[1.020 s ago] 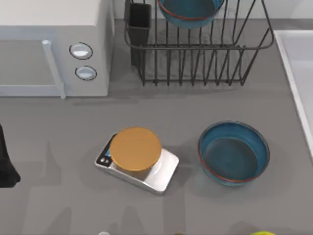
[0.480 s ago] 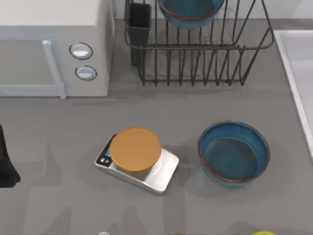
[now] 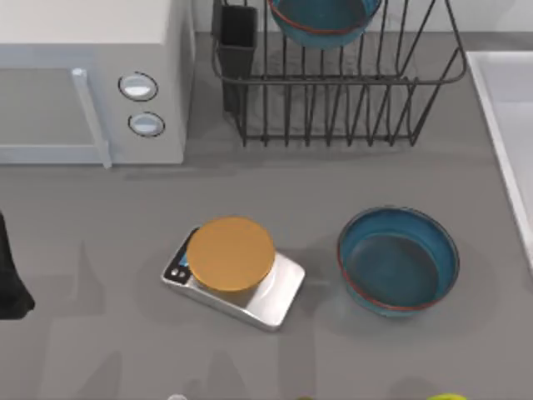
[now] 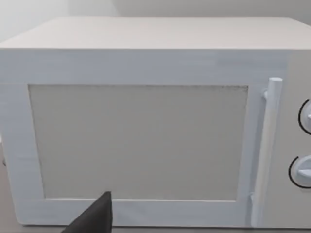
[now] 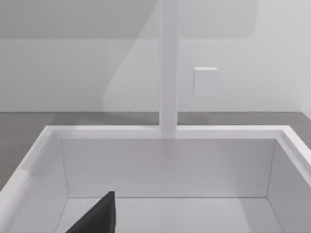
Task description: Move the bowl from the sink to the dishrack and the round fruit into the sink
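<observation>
Along the upper edge of the top view, a teal bowl [image 3: 323, 21] sits inside the dishrack [image 3: 350, 92], propped among the black bars beside the dark cutlery cup [image 3: 237, 37] — so, judging by how things lie, the bowl half of the task looks done. A second, matching bowl [image 3: 398, 260] rests upright on the grey counter [image 3: 100, 217] at lower right, just beside the kitchen scale [image 3: 233, 271] with its orange platter; looks alone cannot say which bowl belonged in the sink. The sink [image 3: 508, 108] runs down the right edge of the frame, and the right wrist view looks into its white basin [image 5: 165, 165], which holds no fruit in the part shown. The round fruit cannot be made out for certain; a yellow-green sliver [image 3: 450, 398] at the bottom edge is too cut off to identify. The left arm [image 3: 10, 275] sits parked at the left edge, its wrist camera facing the microwave [image 4: 146, 126] — whether its tool is open or closed I cannot tell, nor the right tool's. The likely remaining step is fetching the fruit, presumably with the right arm, since it is poised nearest the sink.
</observation>
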Action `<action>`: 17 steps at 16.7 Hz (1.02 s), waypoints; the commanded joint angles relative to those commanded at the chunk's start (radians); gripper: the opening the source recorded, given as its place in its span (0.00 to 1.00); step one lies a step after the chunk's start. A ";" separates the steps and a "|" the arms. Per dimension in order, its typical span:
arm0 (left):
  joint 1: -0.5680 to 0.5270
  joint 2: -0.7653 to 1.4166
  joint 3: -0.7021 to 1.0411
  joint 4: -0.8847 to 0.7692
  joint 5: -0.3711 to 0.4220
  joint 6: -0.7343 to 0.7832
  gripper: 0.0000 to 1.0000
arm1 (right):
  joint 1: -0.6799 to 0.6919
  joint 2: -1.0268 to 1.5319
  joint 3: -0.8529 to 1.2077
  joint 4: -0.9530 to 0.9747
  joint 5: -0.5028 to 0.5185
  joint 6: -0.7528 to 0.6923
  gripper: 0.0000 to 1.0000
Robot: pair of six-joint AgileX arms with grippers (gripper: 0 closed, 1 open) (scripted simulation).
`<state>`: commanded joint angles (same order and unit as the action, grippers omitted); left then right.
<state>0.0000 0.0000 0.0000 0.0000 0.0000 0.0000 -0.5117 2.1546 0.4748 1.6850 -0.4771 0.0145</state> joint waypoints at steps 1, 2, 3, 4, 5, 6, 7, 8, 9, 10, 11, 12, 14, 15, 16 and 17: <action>0.000 0.000 0.000 0.000 0.000 0.000 1.00 | 0.011 -0.042 -0.010 -0.033 0.010 0.000 1.00; 0.000 0.000 0.000 0.000 0.000 0.000 1.00 | 0.024 -0.094 -0.023 -0.075 0.022 0.000 1.00; 0.000 0.000 0.000 0.000 0.000 0.000 1.00 | 0.040 -0.156 -0.037 -0.125 0.037 0.000 1.00; 0.000 0.000 0.000 0.000 0.000 0.000 1.00 | 0.058 -0.229 -0.054 -0.183 0.053 -0.001 1.00; 0.000 0.000 0.000 0.000 0.000 0.000 1.00 | 0.078 -0.313 -0.072 -0.248 0.072 -0.001 1.00; 0.000 0.000 0.000 0.000 0.000 0.000 1.00 | 0.099 -0.406 -0.092 -0.319 0.091 -0.002 1.00; 0.000 0.000 0.000 0.000 0.000 0.000 1.00 | 0.122 -0.510 -0.113 -0.398 0.112 -0.002 1.00; 0.000 0.000 0.000 0.000 0.000 0.000 1.00 | 0.145 -0.623 -0.135 -0.482 0.135 -0.003 1.00; 0.000 0.000 0.000 0.000 0.000 0.000 1.00 | 0.170 -0.746 -0.158 -0.570 0.158 -0.003 1.00; 0.000 0.000 0.000 0.000 0.000 0.000 1.00 | 0.196 -0.878 -0.182 -0.661 0.182 -0.004 1.00; 0.000 0.000 0.000 0.000 0.000 0.000 1.00 | 0.223 -1.014 -0.207 -0.755 0.207 -0.005 1.00; 0.000 0.000 0.000 0.000 0.000 0.000 1.00 | 0.250 -1.150 -0.232 -0.849 0.232 -0.005 1.00; 0.000 0.000 0.000 0.000 0.000 0.000 1.00 | 0.305 -1.411 -0.282 -1.035 0.283 -0.007 1.00; 0.000 0.000 0.000 0.000 0.000 0.000 1.00 | 0.331 -1.530 -0.307 -1.125 0.308 -0.008 1.00; 0.000 0.000 0.000 0.000 0.000 0.000 1.00 | 0.358 -1.638 -0.331 -1.213 0.332 -0.009 1.00; 0.000 0.000 0.000 0.000 0.000 0.000 1.00 | 0.383 -1.736 -0.355 -1.296 0.356 -0.010 1.00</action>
<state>0.0000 0.0000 0.0000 0.0000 0.0000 0.0000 -0.1288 0.4182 0.1202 0.3895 -0.1215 0.0047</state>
